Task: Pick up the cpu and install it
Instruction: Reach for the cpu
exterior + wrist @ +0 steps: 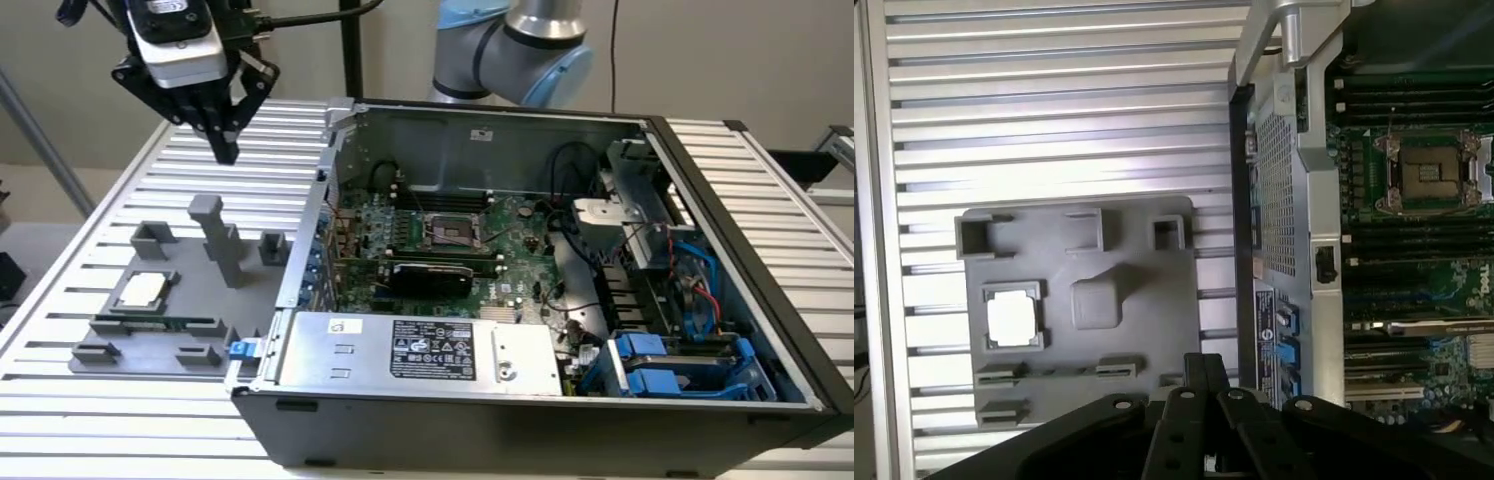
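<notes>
High over grey tray (200,300) | fingers (223,135) closed, empty | cpu (143,290) in tray

cpu (143,289) on fixture tray (184,262), tray on table (134,420), computer case (534,432) at exterior view's right

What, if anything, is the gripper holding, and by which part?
Nothing. The gripper hangs shut and empty in the air, while the chip lies in its holder on the grey tray.
</notes>
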Controlling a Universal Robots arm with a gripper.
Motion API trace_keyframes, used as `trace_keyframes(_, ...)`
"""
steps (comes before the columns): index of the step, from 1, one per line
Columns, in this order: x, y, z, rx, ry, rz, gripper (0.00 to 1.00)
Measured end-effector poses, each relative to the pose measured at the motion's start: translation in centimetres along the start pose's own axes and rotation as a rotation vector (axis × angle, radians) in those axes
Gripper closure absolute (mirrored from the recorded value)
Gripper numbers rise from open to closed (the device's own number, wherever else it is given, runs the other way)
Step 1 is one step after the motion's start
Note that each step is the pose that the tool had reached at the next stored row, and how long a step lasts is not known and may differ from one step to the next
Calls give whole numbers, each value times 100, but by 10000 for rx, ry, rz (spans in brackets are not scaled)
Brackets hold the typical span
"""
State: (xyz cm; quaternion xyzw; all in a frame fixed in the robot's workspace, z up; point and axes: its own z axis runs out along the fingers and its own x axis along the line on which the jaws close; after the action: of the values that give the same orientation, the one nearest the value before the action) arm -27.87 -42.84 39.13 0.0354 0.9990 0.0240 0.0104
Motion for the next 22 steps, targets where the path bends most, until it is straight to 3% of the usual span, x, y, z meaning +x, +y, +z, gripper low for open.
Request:
trace_keyframes(11,500,-46,91,0,0,0,89)
trace_keyframes(22,1004,-92,276,43,-3,-1,89)
